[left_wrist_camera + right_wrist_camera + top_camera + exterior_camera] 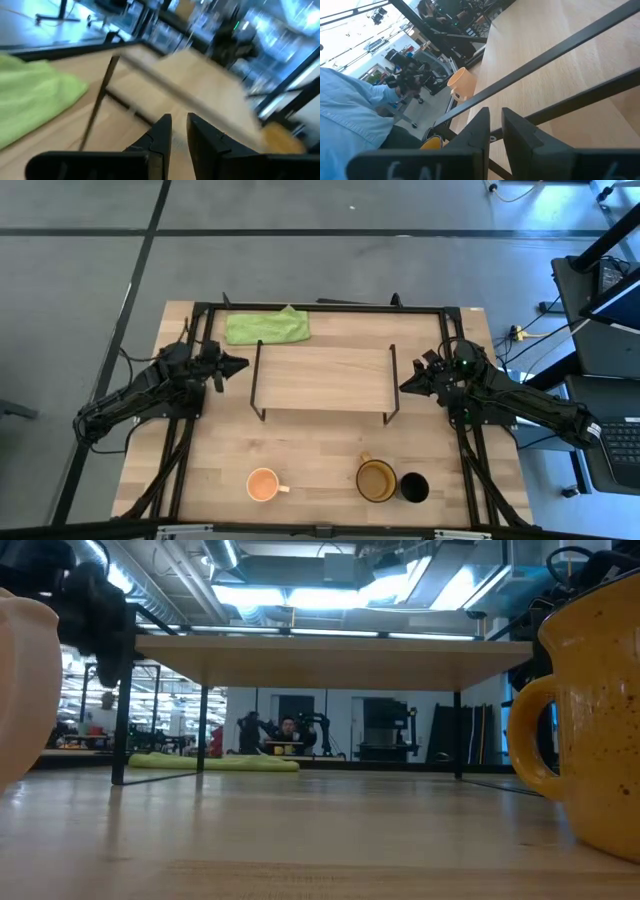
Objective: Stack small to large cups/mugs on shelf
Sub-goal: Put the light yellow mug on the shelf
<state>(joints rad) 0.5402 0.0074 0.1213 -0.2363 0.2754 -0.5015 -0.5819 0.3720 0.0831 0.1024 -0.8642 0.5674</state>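
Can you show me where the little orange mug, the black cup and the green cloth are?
little orange mug (262,484), high view, inside its opening.
black cup (414,487), high view, its dark opening.
green cloth (266,327), high view, middle of the fabric.

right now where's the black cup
In the high view the black cup stands near the table's front edge, right side, close beside the olive-yellow mug.

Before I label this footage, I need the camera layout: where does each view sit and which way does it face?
High view: overhead, straight down on the shelf, both arms, the left end effector and the right end effector.
Low view: at tabletop height, looking under the shelf; no end effector clearly shows.
Left wrist view: past the left end effector at the shelf and the green cloth.
Right wrist view: past the right end effector, along the shelf toward the orange mug.
High and low views share the yellow mug and the green cloth.
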